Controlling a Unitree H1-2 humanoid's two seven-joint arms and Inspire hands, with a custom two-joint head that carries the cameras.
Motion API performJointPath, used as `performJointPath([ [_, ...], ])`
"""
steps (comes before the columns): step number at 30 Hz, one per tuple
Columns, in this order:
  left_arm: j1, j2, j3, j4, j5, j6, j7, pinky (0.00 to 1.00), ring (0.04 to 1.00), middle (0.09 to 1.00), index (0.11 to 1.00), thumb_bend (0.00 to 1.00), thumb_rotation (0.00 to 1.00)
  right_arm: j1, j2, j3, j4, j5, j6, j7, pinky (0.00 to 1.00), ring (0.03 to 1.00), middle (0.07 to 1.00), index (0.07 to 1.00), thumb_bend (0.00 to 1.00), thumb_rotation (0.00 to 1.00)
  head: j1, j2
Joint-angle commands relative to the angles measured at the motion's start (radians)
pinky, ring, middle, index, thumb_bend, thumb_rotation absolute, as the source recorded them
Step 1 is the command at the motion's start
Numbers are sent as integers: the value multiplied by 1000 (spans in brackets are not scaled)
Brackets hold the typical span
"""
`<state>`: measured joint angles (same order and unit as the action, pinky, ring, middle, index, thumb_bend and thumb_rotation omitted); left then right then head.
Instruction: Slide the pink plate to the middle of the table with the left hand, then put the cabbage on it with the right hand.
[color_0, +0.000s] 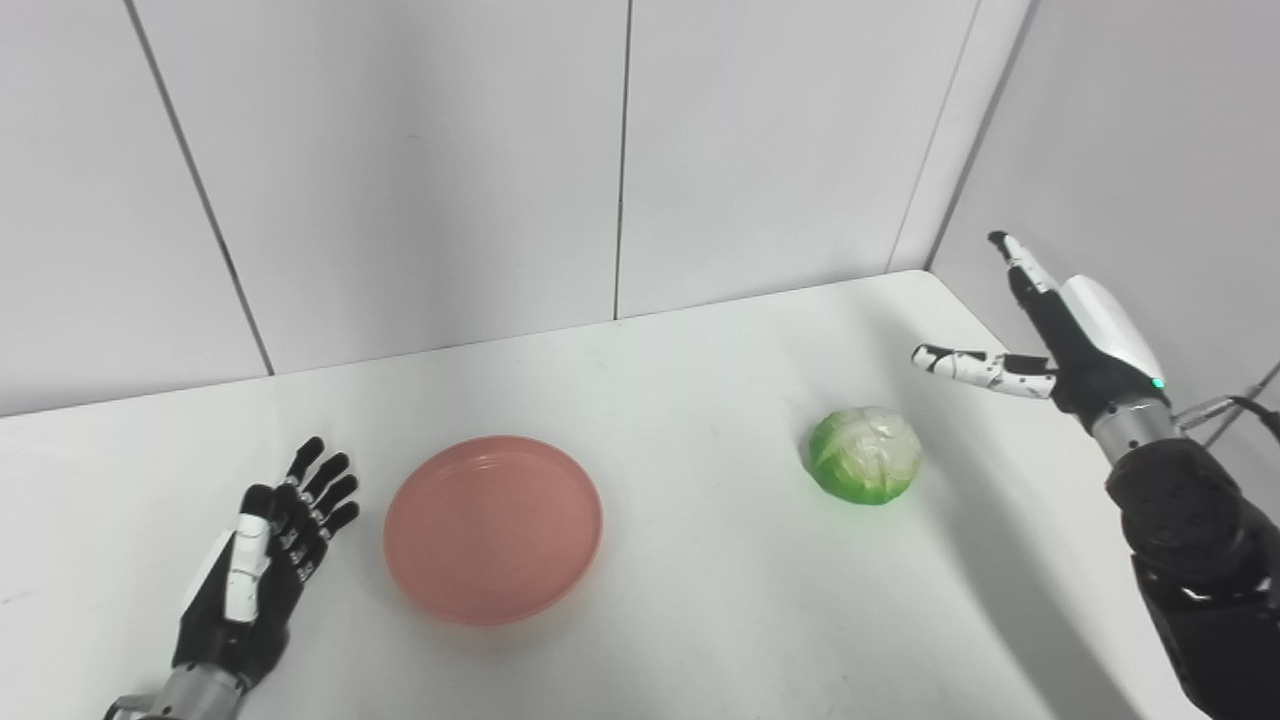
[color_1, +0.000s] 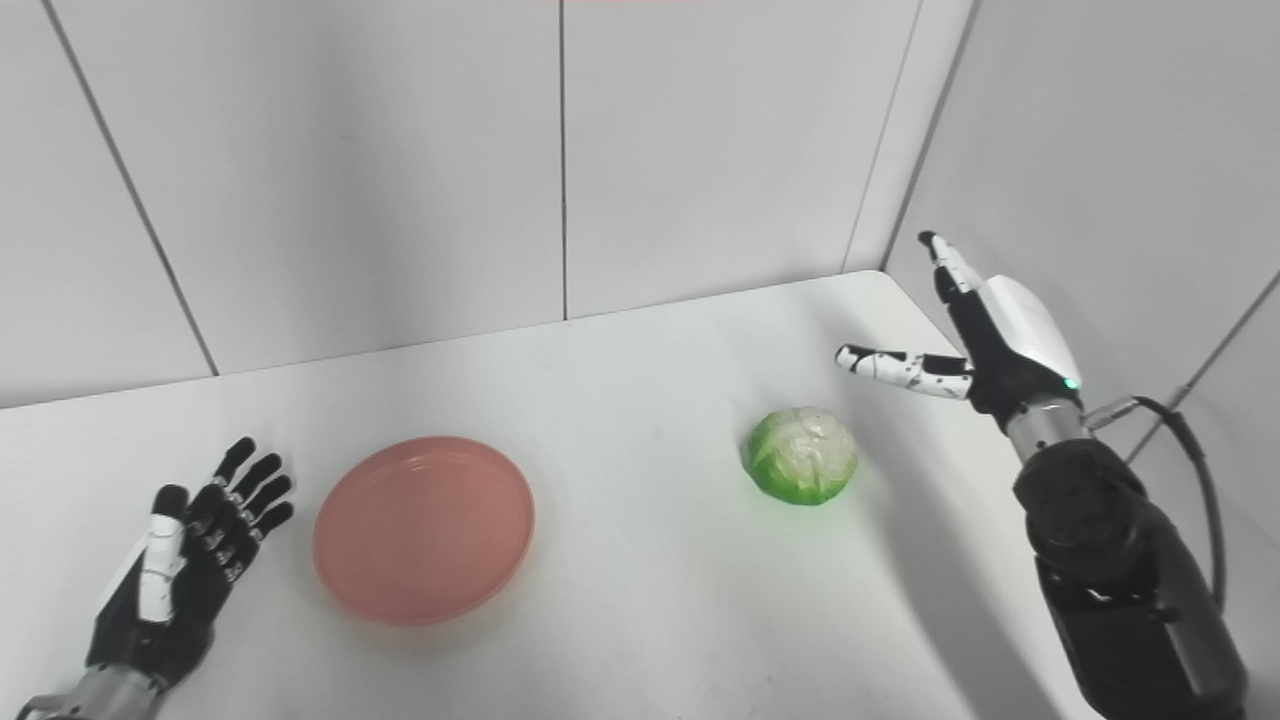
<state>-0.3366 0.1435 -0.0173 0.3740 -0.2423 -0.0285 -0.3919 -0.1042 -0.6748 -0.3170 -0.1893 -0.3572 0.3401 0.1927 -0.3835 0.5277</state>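
Two hands were over the white table (color_0: 700, 620), and neither held anything. Nearest, by the front left corner, the left hand (color_0: 262, 565) lay low over the tabletop with its palm turned toward the middle and its fingers (color_0: 325, 490) straight and slightly fanned, wide and empty. Whether it rested on the surface or hung just above it could not be told. Just beside it, apart from the fingertips by a narrow strip of bare table, sat the pink plate (color_0: 493, 528), flat, empty, left of the table's middle and toward the front edge. Farther back and to the right, the cabbage (color_0: 865, 454) stood on the table on its own, pale at the top and green around the sides, well apart from the plate. Beyond it, by the right edge, the right hand (color_0: 1060, 335) was raised above the table, spread wide, the thumb (color_0: 965, 365) pointing toward the middle and the fingers toward the back wall (color_0: 400, 180). It was near the cabbage but clear of it.
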Motion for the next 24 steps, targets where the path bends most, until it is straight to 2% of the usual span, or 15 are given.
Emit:
performJointPath([
  [1, 38, 25, 3, 44, 7, 56, 0, 949, 949, 955, 976, 881, 993, -8, -32, -1, -15, 13, -25, -3, 867, 971, 1000, 1000, 1000, 585, 0, 1],
  [4, 39, 27, 4, 39, 6, 65, 4, 949, 947, 954, 977, 883, 992, -9, -27, 12, -5, 24, -1, 3, 913, 995, 1000, 1000, 1000, 545, -3, 4],
  [6, 38, 28, 4, 42, 5, 64, 4, 955, 952, 958, 981, 884, 988, -10, -25, 28, 11, 20, -10, 0, 920, 999, 1000, 1000, 1000, 542, -5, 5],
  [9, 38, 29, 5, 47, 6, 61, 4, 956, 953, 956, 977, 888, 983, -24, -21, 55, 41, 32, -23, 8, 919, 997, 1000, 1000, 1000, 553, -4, 8],
  [16, 39, 28, 4, 46, 8, 68, 6, 959, 956, 957, 975, 904, 975, -37, -24, 119, 40, 33, -1, 35, 895, 991, 1000, 1000, 1000, 535, -3, 19],
  [24, 39, 28, 2, 38, 14, 80, 15, 950, 948, 955, 976, 905, 988, -49, -29, 162, 30, 19, 35, 56, 883, 987, 1000, 1000, 1000, 536, -5, 27],
])
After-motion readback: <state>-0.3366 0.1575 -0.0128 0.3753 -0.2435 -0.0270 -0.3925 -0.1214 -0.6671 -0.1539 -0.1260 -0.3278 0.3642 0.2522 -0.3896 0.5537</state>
